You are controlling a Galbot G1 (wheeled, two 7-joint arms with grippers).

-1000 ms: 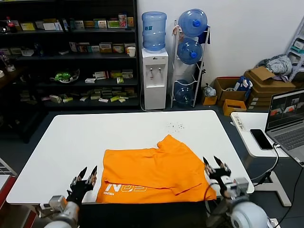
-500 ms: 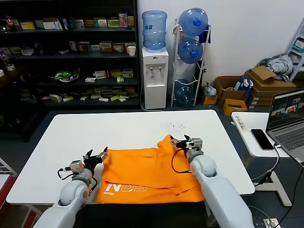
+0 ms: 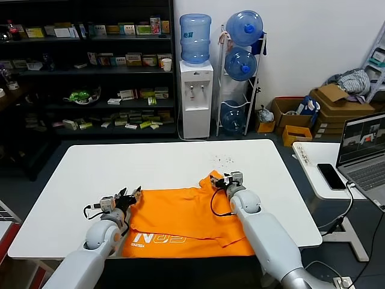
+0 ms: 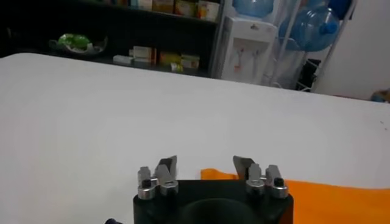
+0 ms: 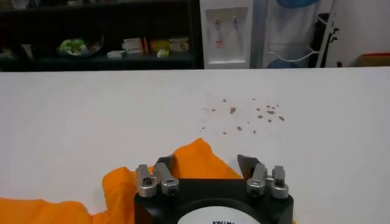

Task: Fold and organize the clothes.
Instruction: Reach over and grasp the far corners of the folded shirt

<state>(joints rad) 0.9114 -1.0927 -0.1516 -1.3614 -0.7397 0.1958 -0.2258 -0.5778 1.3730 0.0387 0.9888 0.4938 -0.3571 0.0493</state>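
The orange T-shirt (image 3: 186, 220) lies partly folded on the white table (image 3: 84, 174), white lettering along its near edge. My left gripper (image 3: 131, 194) is open at the shirt's far left corner; in the left wrist view (image 4: 204, 163) an orange edge (image 4: 317, 198) shows between and beyond its fingers. My right gripper (image 3: 218, 179) is open over the shirt's far right peak; in the right wrist view (image 5: 204, 161) the orange peak (image 5: 195, 159) sits between its fingers.
Small dark specks (image 3: 224, 160) lie on the table beyond the shirt. A side table at the right holds a phone (image 3: 330, 176) and a laptop (image 3: 364, 150). Shelves and a water dispenser (image 3: 196, 96) stand behind the table.
Both arms have swung forward from the near table edge onto the shirt's far corners: the left to the far left corner, the right to the far right peak. Both stay open.
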